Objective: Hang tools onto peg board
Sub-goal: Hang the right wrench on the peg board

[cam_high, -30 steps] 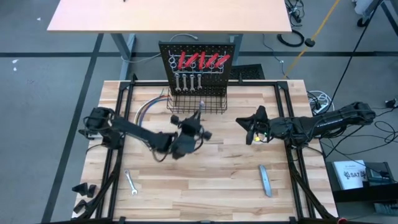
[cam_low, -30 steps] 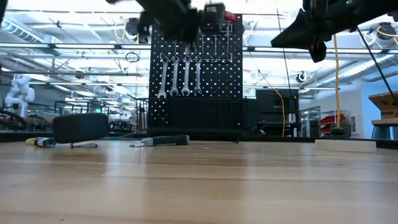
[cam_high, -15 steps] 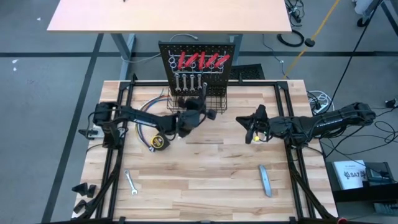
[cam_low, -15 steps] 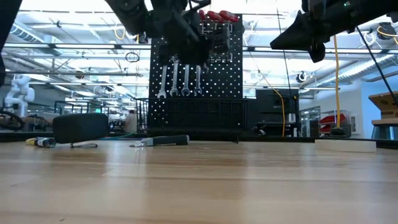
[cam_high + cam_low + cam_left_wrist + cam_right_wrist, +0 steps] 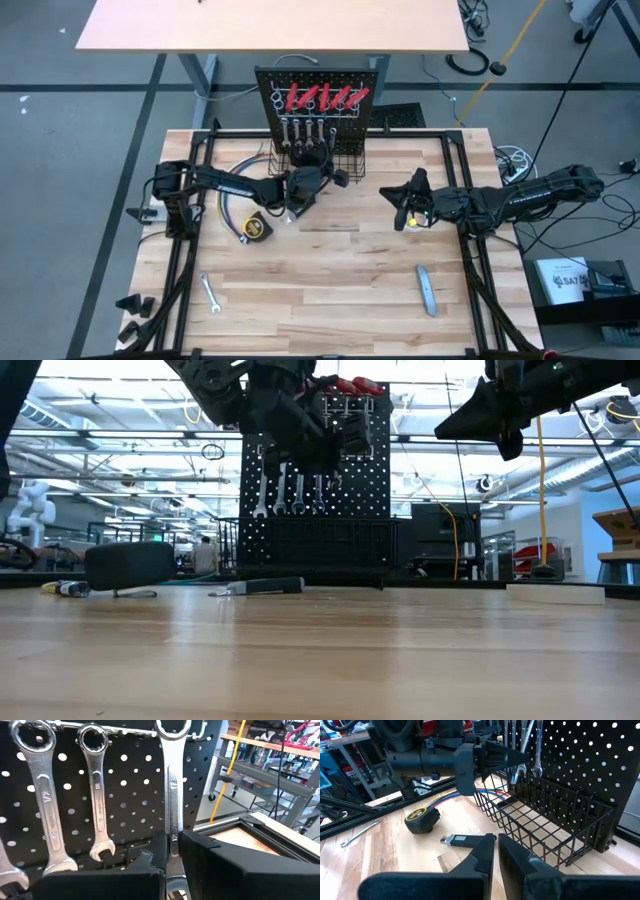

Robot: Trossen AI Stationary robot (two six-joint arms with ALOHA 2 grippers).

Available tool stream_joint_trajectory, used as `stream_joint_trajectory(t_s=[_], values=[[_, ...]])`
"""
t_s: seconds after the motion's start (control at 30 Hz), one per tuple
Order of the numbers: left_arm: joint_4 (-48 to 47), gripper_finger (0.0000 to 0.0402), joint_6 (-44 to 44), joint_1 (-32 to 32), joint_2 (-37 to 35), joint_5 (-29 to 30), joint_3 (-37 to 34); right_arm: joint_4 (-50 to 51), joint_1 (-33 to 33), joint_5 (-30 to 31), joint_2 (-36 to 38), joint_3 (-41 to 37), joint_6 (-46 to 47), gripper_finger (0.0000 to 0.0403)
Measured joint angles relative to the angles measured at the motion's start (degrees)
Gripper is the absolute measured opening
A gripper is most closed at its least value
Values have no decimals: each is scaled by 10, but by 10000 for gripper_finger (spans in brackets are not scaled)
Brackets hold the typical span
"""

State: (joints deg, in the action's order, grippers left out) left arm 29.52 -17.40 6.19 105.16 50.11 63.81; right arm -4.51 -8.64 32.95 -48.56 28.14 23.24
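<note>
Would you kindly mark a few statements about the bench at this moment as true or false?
1. The left gripper holds a wrench up against the peg board. True.
2. The yellow tape measure sits in the wire basket. False: it lies on the table.
3. The right gripper holds the knife. False: its fingers are shut on nothing.
4. One wrench lies on the table near the front-left. True.

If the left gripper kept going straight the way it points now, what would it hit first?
Probably the peg board: the left gripper, shut on a silver wrench, faces the panel closely, ring end at the hooks. Depth is unclear.
</note>
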Motion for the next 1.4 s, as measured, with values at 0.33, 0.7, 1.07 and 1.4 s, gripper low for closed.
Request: stream_joint_trajectory(t_s=[0.33, 0.7, 1.07, 1.4], values=[[-1, 29, -3, 13, 0, -17, 0, 0, 1, 0, 0, 0, -1, 19], [-5, 29, -4, 31, 3, -23, 0, -8, 1, 0, 0, 0, -3, 19], [-16, 29, -3, 39, 3, -42, 0, -9, 12, 0, -8, 0, -3, 19], [-30, 29, -3, 64, 3, -85, 0, -11, 15, 0, -13, 0, -2, 19]])
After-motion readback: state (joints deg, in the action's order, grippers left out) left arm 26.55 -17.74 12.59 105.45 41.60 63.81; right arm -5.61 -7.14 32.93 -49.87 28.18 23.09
